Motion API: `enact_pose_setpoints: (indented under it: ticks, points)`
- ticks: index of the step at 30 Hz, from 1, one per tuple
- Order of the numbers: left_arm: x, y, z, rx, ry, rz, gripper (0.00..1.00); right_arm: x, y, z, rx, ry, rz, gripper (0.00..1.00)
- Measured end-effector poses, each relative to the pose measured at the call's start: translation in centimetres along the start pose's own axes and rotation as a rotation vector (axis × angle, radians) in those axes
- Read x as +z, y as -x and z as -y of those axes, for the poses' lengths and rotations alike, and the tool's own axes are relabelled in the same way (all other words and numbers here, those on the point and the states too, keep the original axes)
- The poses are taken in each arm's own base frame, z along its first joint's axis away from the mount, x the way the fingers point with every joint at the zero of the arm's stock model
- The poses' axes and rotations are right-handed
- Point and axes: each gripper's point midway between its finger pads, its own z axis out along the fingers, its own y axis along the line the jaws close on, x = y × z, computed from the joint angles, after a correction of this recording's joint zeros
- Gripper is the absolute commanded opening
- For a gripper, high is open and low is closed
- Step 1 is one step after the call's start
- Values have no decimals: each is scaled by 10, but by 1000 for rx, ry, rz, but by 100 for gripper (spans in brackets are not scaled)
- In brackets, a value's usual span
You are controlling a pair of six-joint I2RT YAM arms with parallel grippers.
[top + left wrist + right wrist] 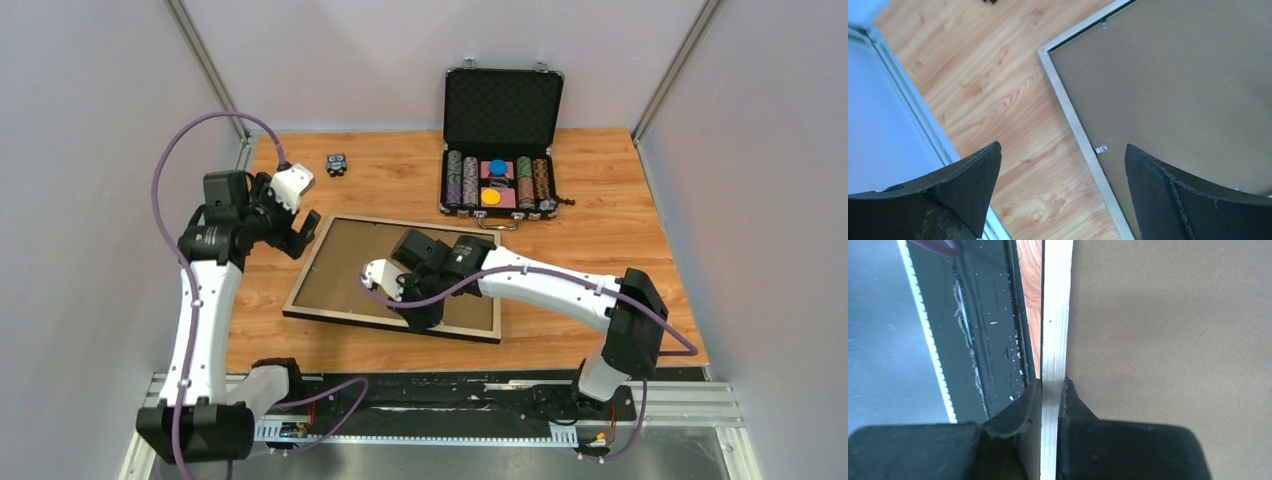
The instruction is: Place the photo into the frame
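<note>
The frame (303,275) is held up off the wooden table, light wood rails up, with a brown backing panel (350,265) filling it. My right gripper (420,318) is shut on the frame's near rail (1055,315); its fingers (1075,400) pinch the rail from both sides. The backing panel (1173,340) lies just beyond. My left gripper (298,235) hangs open above the frame's left rail (1068,107), near the far-left corner, with nothing between its jaws (1063,155). Small metal tabs (1101,149) show along the rail's inner edge. The photo is hidden.
An open black chip case (500,150) with stacked chips stands at the back right, just beyond the frame's far-right corner. A small black object (337,163) lies at the back left. Grey walls close in left and right. A black strip (993,330) runs along the table's near edge.
</note>
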Motion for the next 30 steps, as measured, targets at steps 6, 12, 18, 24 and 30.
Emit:
enact_pose_setpoints:
  ticks: [6, 12, 18, 24, 30]
  points:
    - [-58, 28, 31, 169, -30, 161, 100, -43, 24, 17, 89, 56, 81, 0]
    - [-99, 48, 61, 307, -103, 261, 100, -78, 39, 35, 144, 76, 154, 0]
    - [-108, 48, 87, 389, -212, 283, 100, -90, 46, 45, 201, 129, 159, 0]
    - [-108, 52, 108, 457, -307, 326, 100, -95, 50, 55, 244, 178, 162, 0]
    - [-90, 56, 122, 530, -381, 327, 100, -113, 57, 72, 285, 202, 211, 0]
